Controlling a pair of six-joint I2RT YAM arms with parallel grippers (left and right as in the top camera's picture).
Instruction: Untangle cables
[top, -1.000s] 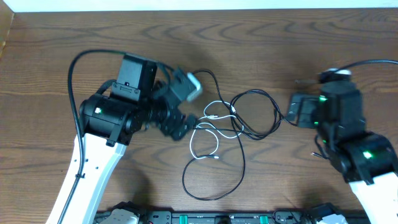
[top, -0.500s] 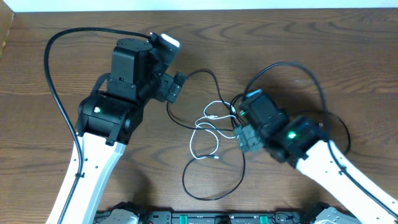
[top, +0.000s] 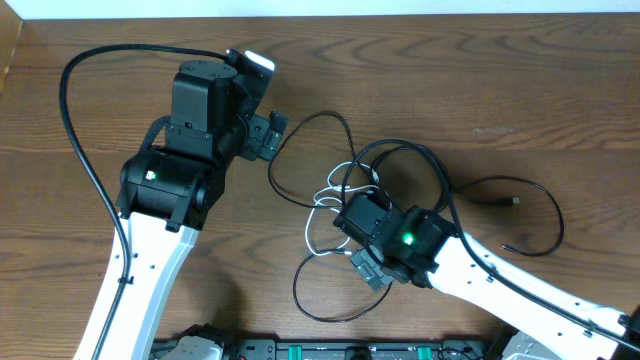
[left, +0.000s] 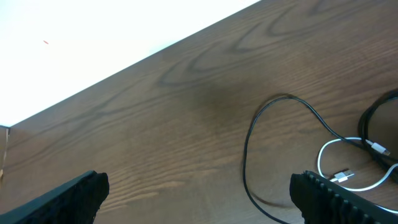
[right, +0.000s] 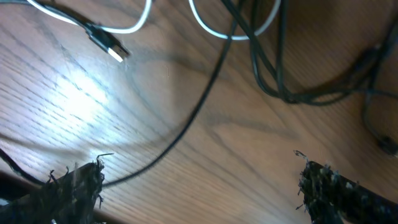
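Left claw: my left claw (top: 268, 134) is released, its fingers spread wide with nothing between them. It sits up and to the left of the white cable (top: 309, 232).
Right claw: my right claw (top: 368, 268) is also released, just right of the white cable's lower loop. In the wrist view a black strand crosses the wood between my fingers, ungripped.
Cables: the white cable loops mid-counter (top: 450, 60), and the black cables (top: 300, 297) cross over it. One black loop reaches above it and a larger one lies below.
Outlying cable: a black arc (top: 553, 215) with a small plug lies well right of the white cable. I cannot tell whether it joins the tangle under my arm.
Edges: the counter's far edge runs well above the white cable. The lower black loop nears the front edge.
Open room: bare wood lies above and to the upper right of the white cable.
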